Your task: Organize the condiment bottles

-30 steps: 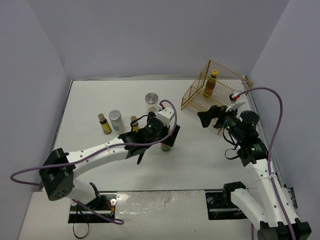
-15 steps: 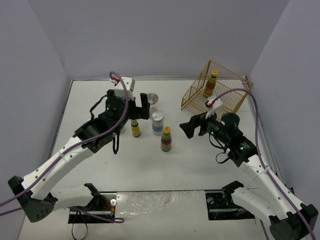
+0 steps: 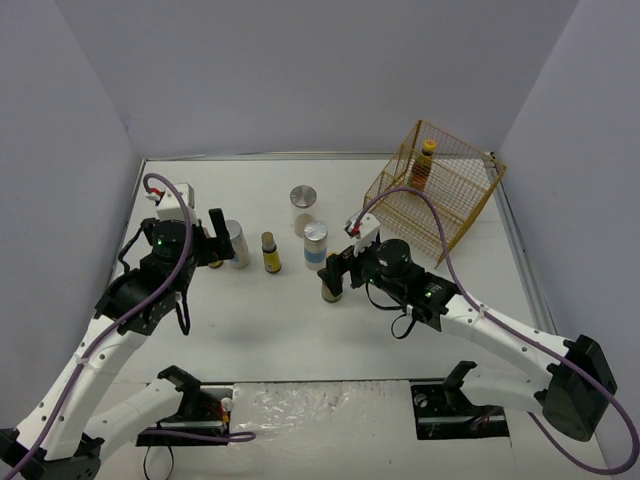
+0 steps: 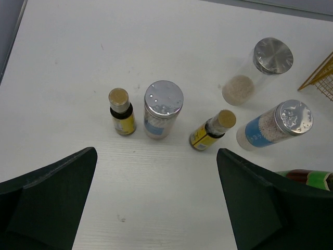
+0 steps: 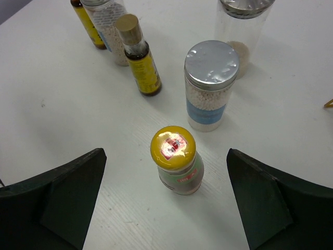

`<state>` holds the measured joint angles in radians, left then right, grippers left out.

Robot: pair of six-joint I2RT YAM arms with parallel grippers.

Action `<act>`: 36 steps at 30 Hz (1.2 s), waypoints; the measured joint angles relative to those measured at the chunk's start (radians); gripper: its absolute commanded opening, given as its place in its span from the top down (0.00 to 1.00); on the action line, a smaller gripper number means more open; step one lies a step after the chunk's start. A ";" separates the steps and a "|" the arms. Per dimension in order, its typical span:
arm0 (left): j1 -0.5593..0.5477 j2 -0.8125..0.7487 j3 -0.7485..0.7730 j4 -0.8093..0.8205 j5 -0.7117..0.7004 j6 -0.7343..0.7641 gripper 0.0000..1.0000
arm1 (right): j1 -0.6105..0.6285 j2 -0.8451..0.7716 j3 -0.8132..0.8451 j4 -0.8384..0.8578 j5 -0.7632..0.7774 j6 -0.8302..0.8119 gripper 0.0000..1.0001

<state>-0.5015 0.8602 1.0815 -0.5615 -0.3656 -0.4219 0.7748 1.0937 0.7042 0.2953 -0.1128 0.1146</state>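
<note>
four dark bottles (image 3: 270, 252): three mid-frame on the table (image 3: 250, 335), one in the gold basket (image 3: 458, 205), upper right. three silver-lidded jars (image 3: 315, 244), mid-frame. my left gripper (image 4: 156, 156): spread, empty. my right gripper (image 5: 165, 156): spread, flanking one yellow-capped bottle (image 5: 176, 156), ungrasped.

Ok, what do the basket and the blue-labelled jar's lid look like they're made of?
The basket looks like thin metal wire with a gold finish: an open, see-through grid. The jar's lid looks like shiny silver metal with bright glints, though metallised plastic is possible.
</note>
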 measured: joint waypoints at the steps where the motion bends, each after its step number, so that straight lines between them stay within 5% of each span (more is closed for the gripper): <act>1: 0.000 -0.011 -0.007 -0.010 0.000 -0.005 0.03 | 0.009 0.016 -0.003 0.012 0.013 -0.005 0.05; 17: 0.001 -0.025 -0.018 -0.046 -0.001 -0.032 0.03 | 0.025 0.198 -0.042 0.195 0.083 -0.015 0.41; 21: 0.001 -0.008 -0.018 -0.046 -0.001 -0.030 0.03 | 0.025 0.215 -0.049 0.204 0.083 -0.014 0.58; 27: 0.004 0.007 -0.018 -0.045 0.001 -0.025 0.03 | 0.025 0.184 -0.058 0.173 0.102 -0.024 0.98; 36: 0.005 0.012 -0.018 -0.039 0.003 -0.014 0.03 | -0.012 0.074 0.079 -0.151 0.166 -0.042 1.00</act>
<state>-0.4969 0.8720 1.0637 -0.6009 -0.3630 -0.4361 0.7629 1.1678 0.7828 0.1443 0.0528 0.0721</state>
